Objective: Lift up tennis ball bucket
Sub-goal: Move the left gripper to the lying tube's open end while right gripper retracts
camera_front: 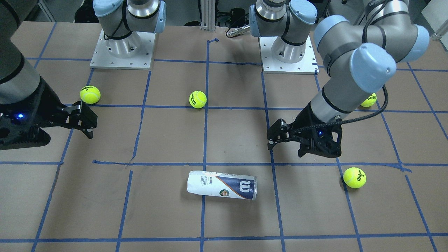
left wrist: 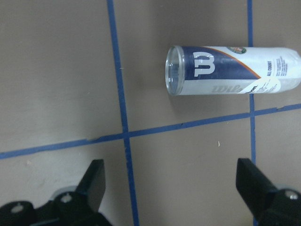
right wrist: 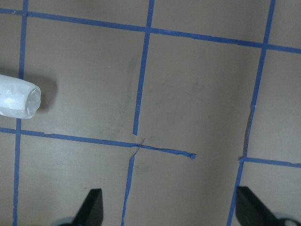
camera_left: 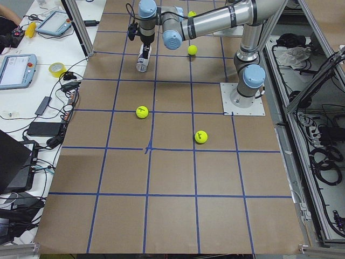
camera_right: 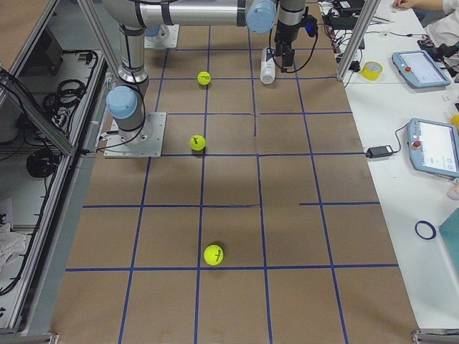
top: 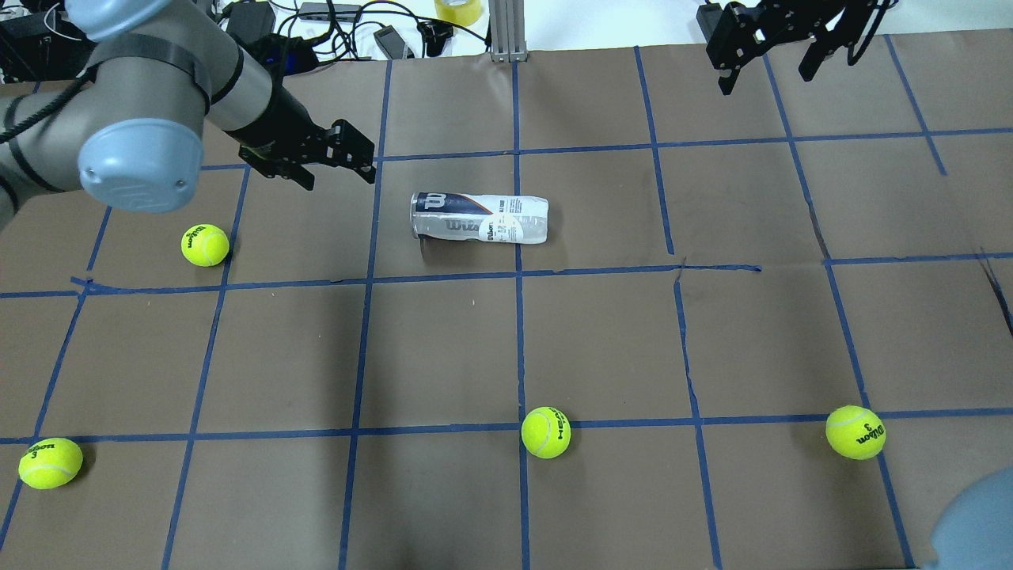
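Tennis ball can [camera_front: 222, 185] looks empty: light, slick, crushable; pinch mid-body across its width. Left gripper [top: 339, 174], right gripper [top: 766, 70] both spread

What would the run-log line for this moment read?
tennis ball bucket: lying on side, untouched | left gripper: open, near its rim end | right gripper: open, farther off | lift: not yet begun

Fixed and wrist views — one table [top: 601, 340]

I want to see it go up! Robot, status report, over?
Left gripper and right gripper: jaws open, empty. Tennis ball bucket lying on its side, untouched. Tennis balls scattered, none touching it.
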